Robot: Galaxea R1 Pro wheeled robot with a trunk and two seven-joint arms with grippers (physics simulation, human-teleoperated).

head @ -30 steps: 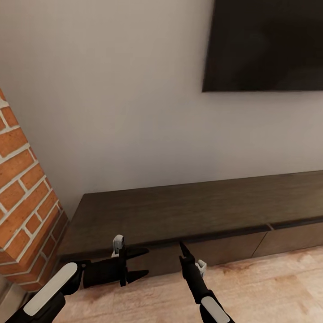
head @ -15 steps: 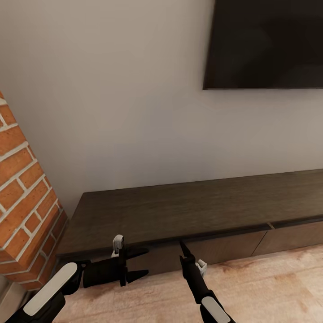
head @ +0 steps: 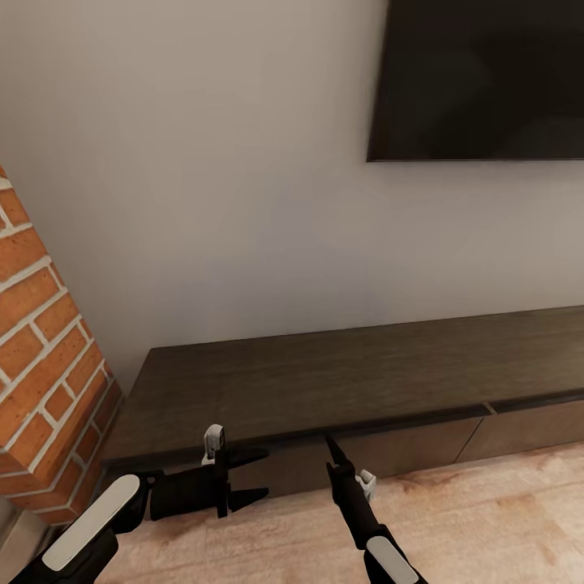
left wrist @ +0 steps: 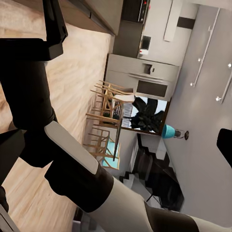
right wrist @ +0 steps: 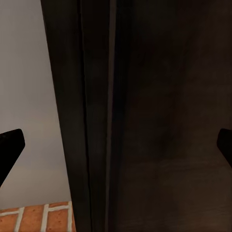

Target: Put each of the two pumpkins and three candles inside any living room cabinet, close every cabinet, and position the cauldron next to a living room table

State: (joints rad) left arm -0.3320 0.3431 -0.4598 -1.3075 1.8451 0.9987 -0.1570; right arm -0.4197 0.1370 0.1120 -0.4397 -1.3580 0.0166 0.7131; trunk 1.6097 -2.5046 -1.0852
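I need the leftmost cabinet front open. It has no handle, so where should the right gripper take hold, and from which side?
Probably the front's top edge. The cabinet fronts are flat, and the one visible purchase is the dark gap under the overhanging top. The right gripper already points there, open; come in from the room side and hook a finger over that edge.

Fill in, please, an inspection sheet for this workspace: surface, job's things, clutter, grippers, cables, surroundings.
Surface: cabinet top is dark wood with nothing on it; wood floor in front.
Job's things: cabinet's fronts look shut in the head view; its seam fills the right wrist view up close.
Clutter: nothing seen.
Grippers: left gripper open, empty, pointing sideways before the cabinet front; right gripper empty, tip at the front's upper edge, fingers spread wide in its wrist view.
Cables: nothing seen.
Surroundings: brick column at left, grey wall, dark TV above; wooden chairs in the left wrist view.
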